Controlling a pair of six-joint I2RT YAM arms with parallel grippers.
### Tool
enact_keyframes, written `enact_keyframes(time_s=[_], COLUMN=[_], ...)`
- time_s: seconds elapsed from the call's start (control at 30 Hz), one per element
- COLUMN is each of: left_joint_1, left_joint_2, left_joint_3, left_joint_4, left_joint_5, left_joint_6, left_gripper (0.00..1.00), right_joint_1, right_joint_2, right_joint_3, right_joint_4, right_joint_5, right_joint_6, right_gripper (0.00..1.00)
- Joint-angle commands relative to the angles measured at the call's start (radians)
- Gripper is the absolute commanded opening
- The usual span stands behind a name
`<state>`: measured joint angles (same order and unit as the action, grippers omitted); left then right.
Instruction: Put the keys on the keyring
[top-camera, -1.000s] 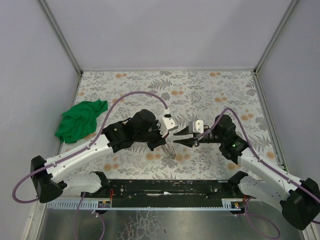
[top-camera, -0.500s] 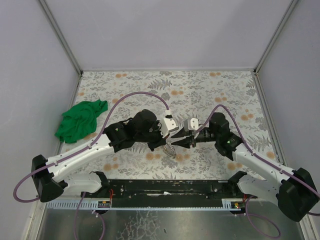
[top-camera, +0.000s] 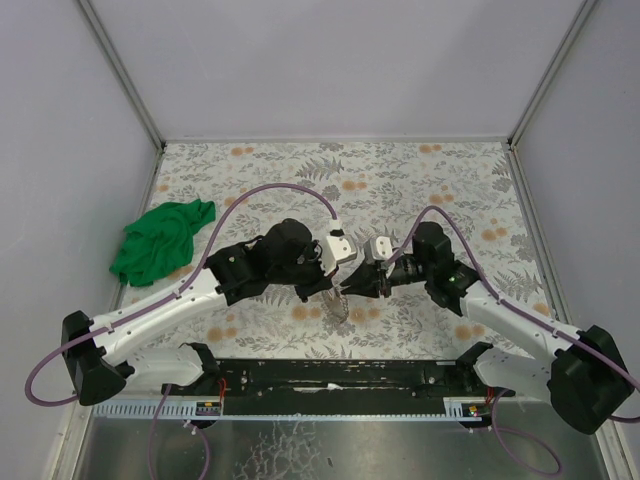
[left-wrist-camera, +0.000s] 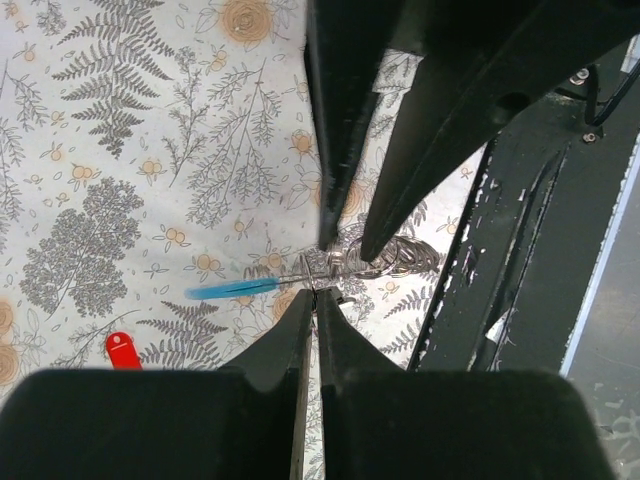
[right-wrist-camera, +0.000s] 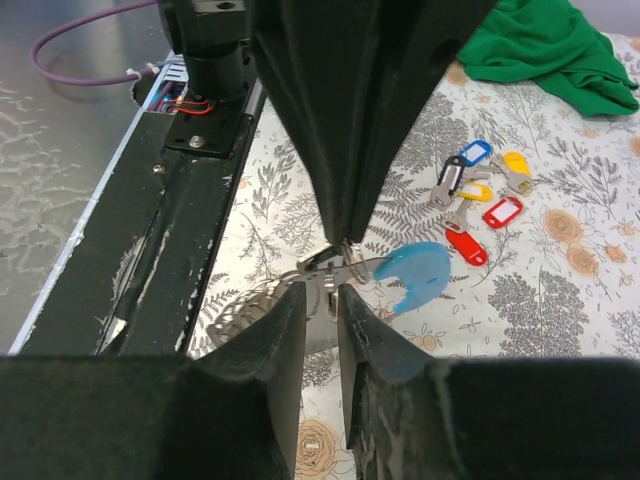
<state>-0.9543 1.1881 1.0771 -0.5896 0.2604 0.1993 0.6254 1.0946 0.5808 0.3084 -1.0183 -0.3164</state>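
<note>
Overhead, the two arms meet tip to tip at about six o'clock from the middle of the floral-print table (top-camera: 400, 170). The left gripper (left-wrist-camera: 312, 305) has its black fingers pressed together on the grey metal part of the keyring (right-wrist-camera: 345, 268), a thin loop that is part grey wire and part bright light-blue arc. It holds the loop well above the tabletop. The right gripper (right-wrist-camera: 335, 300) faces it from three o'clock in the top view. Its jaws stand a narrow gap apart on either side of the ring's metal end, and they grip nothing that can be seen. From the right wrist, the light-blue arc juts out toward three o'clock of the pinch point. The keys (right-wrist-camera: 480, 195), small metal ones with oblong plastic tags in blue, yellow, red and black, lie in a loose cluster on the table at two o'clock of the ring, apart from both grippers. From the left wrist, one red tag shows at eight o'clock of the ring. A crumpled green cloth (top-camera: 160, 240) lies at the table's nine o'clock edge, well apart from the ring. A black rail (top-camera: 340, 375) runs along the near edge between the arm bases.
</note>
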Motion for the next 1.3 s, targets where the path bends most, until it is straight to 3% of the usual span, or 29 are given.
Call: enact_keyframes(time_s=[0.0,0.23,0.47,0.97,1.17,1.27], left_joint_1=[-0.005,-0.005,-0.006,-0.004,-0.005,-0.004], left_joint_2=[-0.014,-0.01,-0.017,0.009,0.017,0.018], left_joint_3=[0.012,0.01,0.008,0.027,0.033,0.033], left_joint_4=[0.065,0.074,0.074,0.074,0.074,0.083], left_joint_5=[-0.056,-0.063,-0.004,0.054,0.06,0.059], left_joint_6=[-0.003,-0.014,0.003,0.015,0.018,0.016], left_gripper=[0.0,0.0,0.0,0.0,0.0,0.0], right_joint_1=[-0.003,-0.003,-0.003,-0.003,-0.003,-0.003], right_joint_2=[-0.045,-0.131,-0.11,0.032,0.059,0.07], right_joint_3=[0.066,0.047,0.011,0.053,0.057,0.06], right_joint_4=[-0.093,-0.177,0.051,0.128,0.152,0.148], right_joint_5=[-0.092,-0.087,0.064,-0.01,-0.039,-0.05], right_joint_6=[-0.047,-0.123,-0.049,-0.028,-0.009,-0.01], right_gripper=[0.22,0.18,0.31,0.29,0.23,0.12])
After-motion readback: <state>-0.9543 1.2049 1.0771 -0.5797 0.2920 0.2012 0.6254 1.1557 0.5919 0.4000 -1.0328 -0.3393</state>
